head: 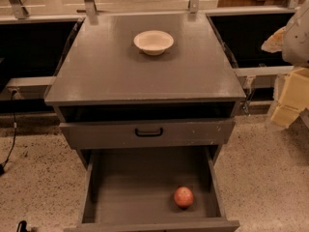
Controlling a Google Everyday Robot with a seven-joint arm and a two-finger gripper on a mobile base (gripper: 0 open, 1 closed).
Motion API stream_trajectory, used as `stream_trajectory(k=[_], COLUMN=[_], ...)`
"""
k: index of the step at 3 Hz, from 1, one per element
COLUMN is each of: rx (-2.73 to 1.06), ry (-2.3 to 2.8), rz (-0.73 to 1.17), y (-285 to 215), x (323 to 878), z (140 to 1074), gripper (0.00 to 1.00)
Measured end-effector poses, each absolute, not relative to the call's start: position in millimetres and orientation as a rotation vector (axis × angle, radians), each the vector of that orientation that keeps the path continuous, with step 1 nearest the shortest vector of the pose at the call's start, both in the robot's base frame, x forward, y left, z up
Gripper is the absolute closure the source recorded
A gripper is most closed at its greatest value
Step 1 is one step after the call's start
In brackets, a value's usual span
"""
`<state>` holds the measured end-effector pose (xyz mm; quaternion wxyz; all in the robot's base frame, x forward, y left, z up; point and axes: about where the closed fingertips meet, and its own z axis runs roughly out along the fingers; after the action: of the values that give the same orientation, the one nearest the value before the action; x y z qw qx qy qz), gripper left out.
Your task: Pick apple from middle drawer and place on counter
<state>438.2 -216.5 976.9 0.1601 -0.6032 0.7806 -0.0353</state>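
1. The bowl [153, 42] sits on the worktop [145, 76], toward its rear, about midway across.
2. A drawer front [96, 134] with a handle [148, 132] lies below the worktop's front edge.
3. The middle drawer [130, 178] stands out lower still, forward of the worktop.
4. The apple [183, 196] lies in that drawer, front right on its floor.
5. The hand [289, 100] is off the worktop's right side, apart from it.

Nothing readable from here: no text, labels, numbers or signs. Counter [145, 76], white bowl [153, 41], handled drawer front [96, 134], middle drawer [135, 187] and apple [183, 196] all plain. Gripper [292, 98] sits at the right edge beside the cabinet, no legible markings on it.
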Motion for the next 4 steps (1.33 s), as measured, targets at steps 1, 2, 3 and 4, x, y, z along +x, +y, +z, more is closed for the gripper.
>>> stream_trajectory(k=[1, 2, 3, 4], rx=[-1.723, -1.719, -1.729, -1.828], ry=[2.230, 2.237, 2.172, 2.101], rz=[-0.101, -0.086, -0.031, 0.017], y=[-216.5, -212.0, -198.1, -179.8], x=[438.2, 435.3, 413.5, 402.2], z=[976.9, 949.3, 903.0, 827.9], gripper=[0.00, 0.00, 0.00, 0.00])
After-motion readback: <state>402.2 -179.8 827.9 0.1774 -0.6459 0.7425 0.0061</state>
